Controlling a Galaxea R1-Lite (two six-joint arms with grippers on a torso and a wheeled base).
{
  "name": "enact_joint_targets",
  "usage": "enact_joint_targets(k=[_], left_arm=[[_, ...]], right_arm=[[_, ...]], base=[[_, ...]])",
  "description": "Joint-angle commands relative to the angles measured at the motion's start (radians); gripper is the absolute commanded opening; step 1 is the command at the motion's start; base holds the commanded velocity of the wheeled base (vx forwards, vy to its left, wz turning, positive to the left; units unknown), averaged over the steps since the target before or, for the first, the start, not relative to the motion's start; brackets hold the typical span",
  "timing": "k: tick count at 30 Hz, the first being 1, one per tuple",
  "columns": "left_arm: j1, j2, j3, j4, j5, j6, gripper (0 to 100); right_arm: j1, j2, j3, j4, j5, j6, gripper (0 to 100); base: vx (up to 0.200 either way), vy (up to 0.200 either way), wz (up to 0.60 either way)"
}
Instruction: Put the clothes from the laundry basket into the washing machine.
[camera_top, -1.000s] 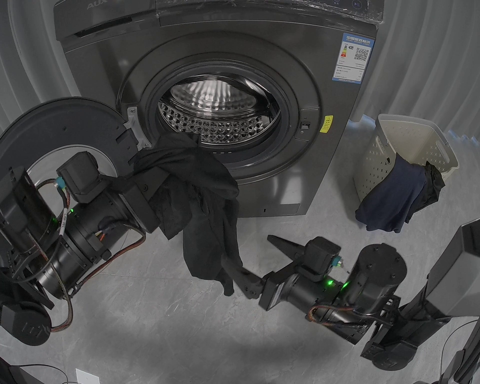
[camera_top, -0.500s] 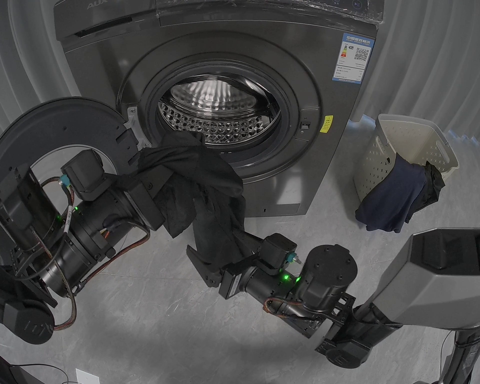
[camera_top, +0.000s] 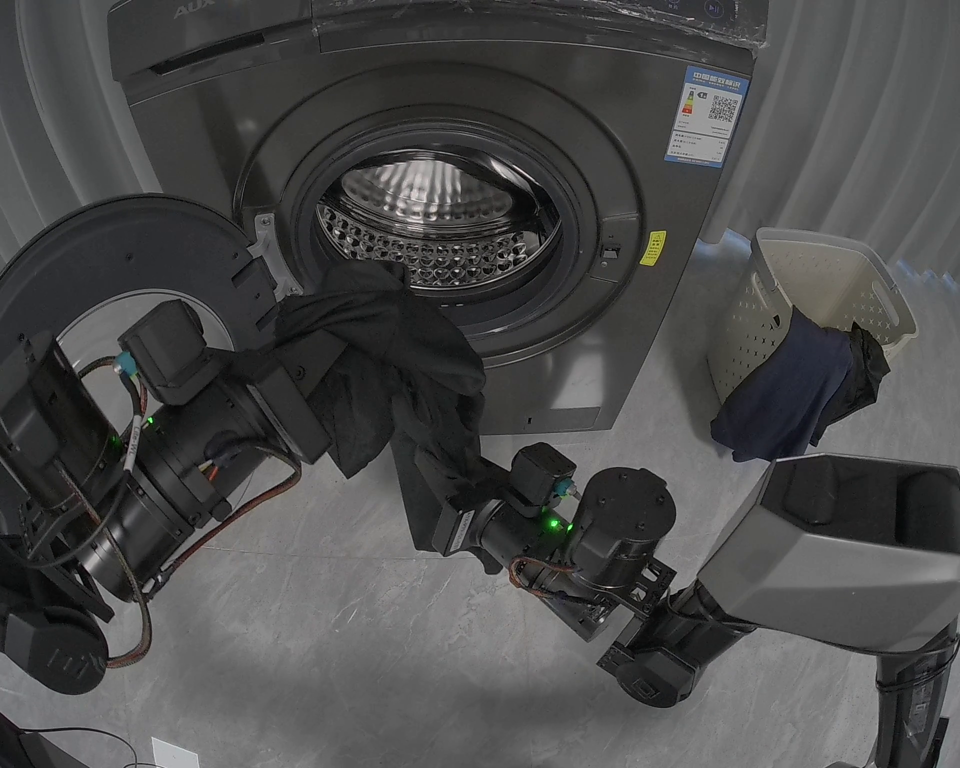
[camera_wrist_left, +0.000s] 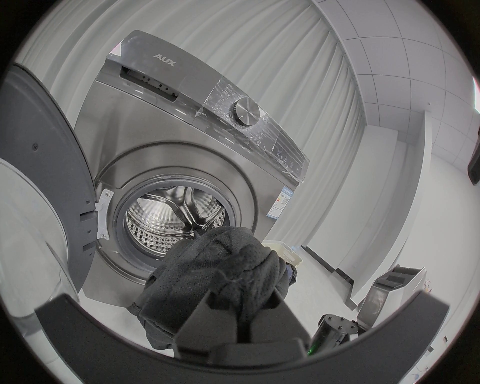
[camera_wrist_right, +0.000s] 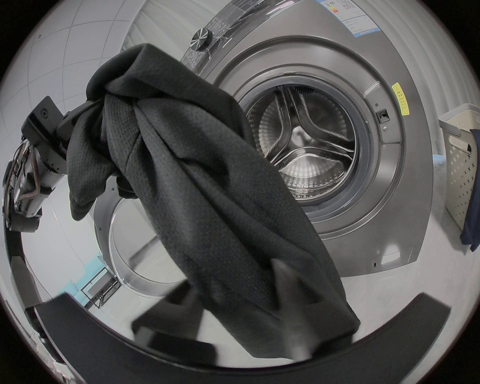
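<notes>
Head view: I saw the black garment (camera_top: 400, 370) hanging in front of the washing machine (camera_top: 640, 330), its bunched top just below the rim of the open drum (camera_top: 430, 215). The round door (camera_top: 110, 250) stood swung out to the left. Off to the right, the laundry basket (camera_top: 860, 270) sat on the floor with a navy garment (camera_top: 785, 400) draped over its near wall.

Left wrist view: my left hand (camera_wrist_left: 243, 315) was clamped narrow on the garment's bunched top, with cloth packed between both fingers and the drum straight beyond.

Right wrist view: my right hand (camera_wrist_right: 232, 320) had its fingers partly open under the garment's lower end. The cloth hung between them as they closed. The fingers looked blurred, so I could not tell exactly where the fabric touched.
</notes>
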Motion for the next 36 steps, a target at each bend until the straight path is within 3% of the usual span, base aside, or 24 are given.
enact_joint_targets(k=[1, 3, 9, 15, 16, 21, 30, 36], left_arm=[[0.008, 0.009, 0.015, -0.001, 0.002, -0.001, 0], [0.015, 0.012, 0.018, -0.001, 0.002, -0.001, 0], [0.102, 0.048, 0.01, -0.001, -0.003, -0.002, 0], [0.186, 0.069, 0.004, 0.01, -0.006, -0.009, 0], [0.197, 0.077, 0.006, 0.01, -0.004, -0.013, 100], [0.234, 0.114, 0.049, 0.0, 0.0, -0.024, 100], [0.222, 0.141, 0.199, -0.006, -0.01, -0.015, 100], [0.125, 0.143, 0.276, -0.006, -0.013, -0.01, 100]], right_arm=[[0.002, -0.029, 0.03, -0.001, -0.002, 0.0, 0], [0.008, -0.055, 0.061, -0.001, -0.002, 0.0, 0], [-0.019, -0.277, 0.273, 0.007, 0.006, -0.011, 0], [-0.041, -0.392, 0.371, 0.008, 0.041, -0.014, 0], [-0.041, -0.408, 0.38, 0.01, 0.044, -0.014, 0], [-0.025, -0.44, 0.386, 0.013, 0.046, -0.014, 0], [-0.022, -0.428, 0.329, 0.013, 0.046, -0.012, 0], [-0.013, -0.411, 0.242, 0.051, 0.047, -0.012, 0]], base=[[0.0, 0.0, 0.0], [0.0, 0.0, 0.0], [0.0, 0.0, 0.0], [0.0, 0.0, 0.0], [0.0, 0.0, 0.0], [0.0, 0.0, 0.0], [0.0, 0.0, 0.0], [0.0, 0.0, 0.0]])
